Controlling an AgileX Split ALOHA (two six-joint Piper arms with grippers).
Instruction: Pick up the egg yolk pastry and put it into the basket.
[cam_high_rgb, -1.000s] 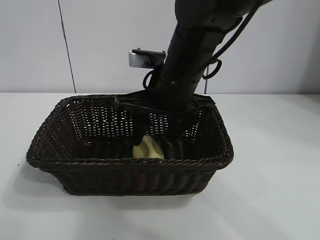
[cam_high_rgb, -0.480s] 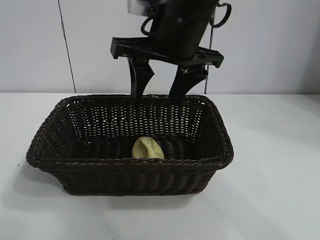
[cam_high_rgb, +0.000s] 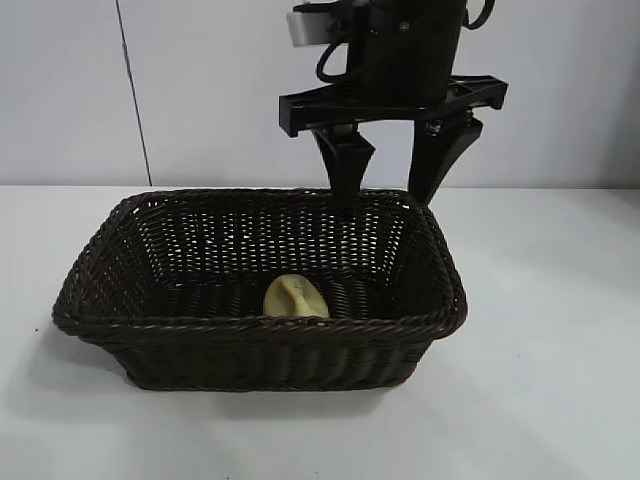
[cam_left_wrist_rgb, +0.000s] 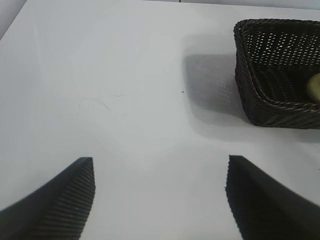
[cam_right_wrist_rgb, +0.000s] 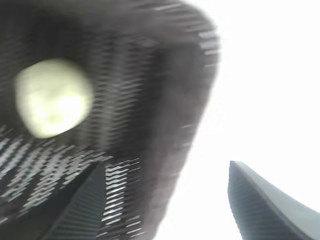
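Exterior view: the right gripper (cam_high_rgb: 392, 180) hangs above the far rim of the large dark brown woven wicker basket (cam_high_rgb: 260, 340), jaws spread and empty. The small pale-yellow round egg yolk pastry (cam_high_rgb: 295, 298) lies on the basket floor, below and well clear of them, evidently delivered.

Left wrist view: the left gripper (cam_left_wrist_rgb: 160, 200), jaws apart and empty, is parked over the white table (cam_left_wrist_rgb: 110, 80), the basket off to one side.

Right wrist view: the pastry sits beyond the fingertips, untouched.

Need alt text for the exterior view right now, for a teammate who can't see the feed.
The egg yolk pastry lies inside the basket, near its front wall. The right gripper hangs open and empty above the basket's back rim, fingers pointing down, on a white table.
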